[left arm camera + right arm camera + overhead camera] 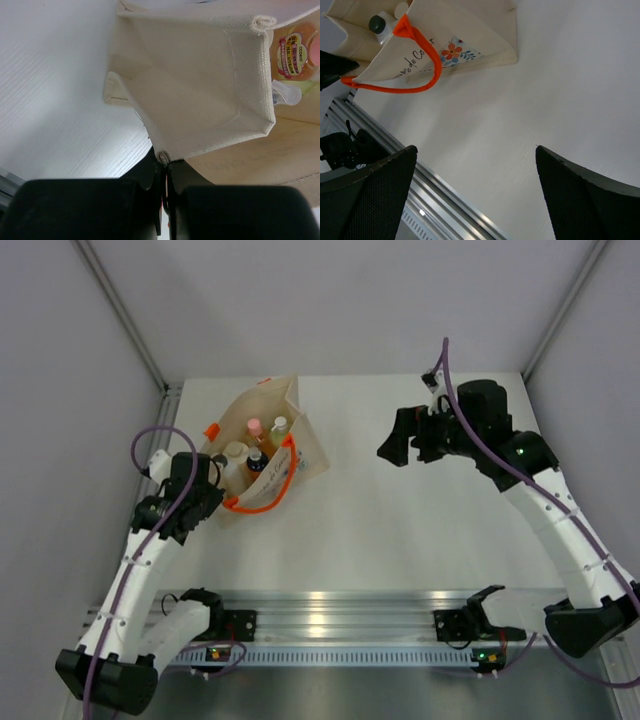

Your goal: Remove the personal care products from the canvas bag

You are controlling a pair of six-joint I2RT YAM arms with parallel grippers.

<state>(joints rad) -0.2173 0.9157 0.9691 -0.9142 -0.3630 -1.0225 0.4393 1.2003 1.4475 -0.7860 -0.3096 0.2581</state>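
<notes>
The beige canvas bag (300, 445) stands open at the table's back left, one orange handle (268, 496) hanging toward the front. Inside it I see bottles: a cream one (235, 451), a pink-capped one (254, 426), a white-capped one (280, 424) and a dark-topped one (257, 461). My left gripper (217, 478) is shut on the bag's rim (164, 156) at its near left corner. A peach bottle (295, 50) shows inside the bag. My right gripper (394, 446) is open and empty above the table, right of the bag (465, 30). A dark-capped bottle (376, 23) shows in its view.
A silver rail (340, 612) with the arm bases runs along the table's near edge. Grey walls close in the white table (420, 540) at the back and sides.
</notes>
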